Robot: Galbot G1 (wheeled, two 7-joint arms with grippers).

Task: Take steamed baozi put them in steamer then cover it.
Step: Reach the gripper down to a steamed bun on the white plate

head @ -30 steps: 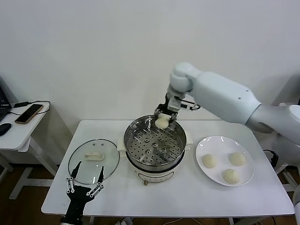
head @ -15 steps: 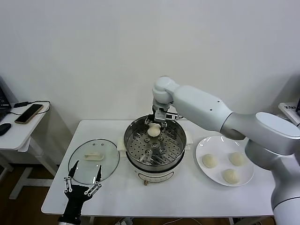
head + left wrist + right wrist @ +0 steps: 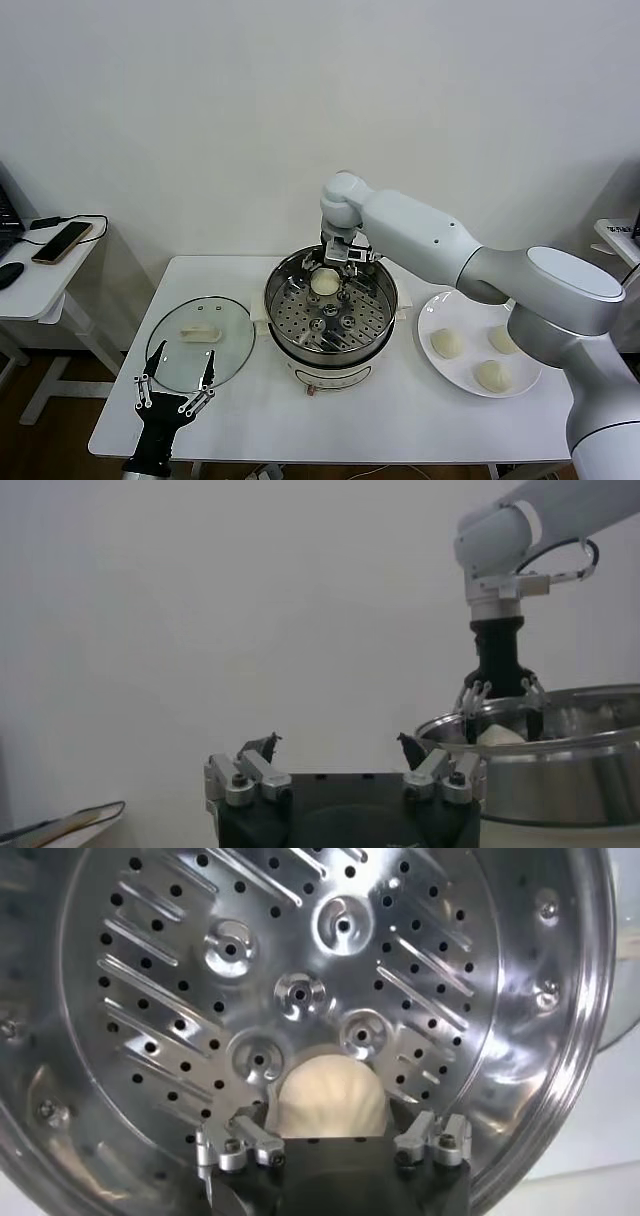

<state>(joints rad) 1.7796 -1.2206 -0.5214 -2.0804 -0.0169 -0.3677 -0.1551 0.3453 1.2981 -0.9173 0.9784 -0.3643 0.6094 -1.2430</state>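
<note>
Since a second ago, my right gripper has swung in from the back rim and gone down into the steamer. Its fingers now stand wide apart on both sides of one baozi. I think the bun sits on the holed floor near the back wall and is let go, not held. Three more baozi wait on the white plate beside the pot. To do this step well, I should lift straight up so no finger bumps the bun. My left gripper waits open near the glass lid.
</note>
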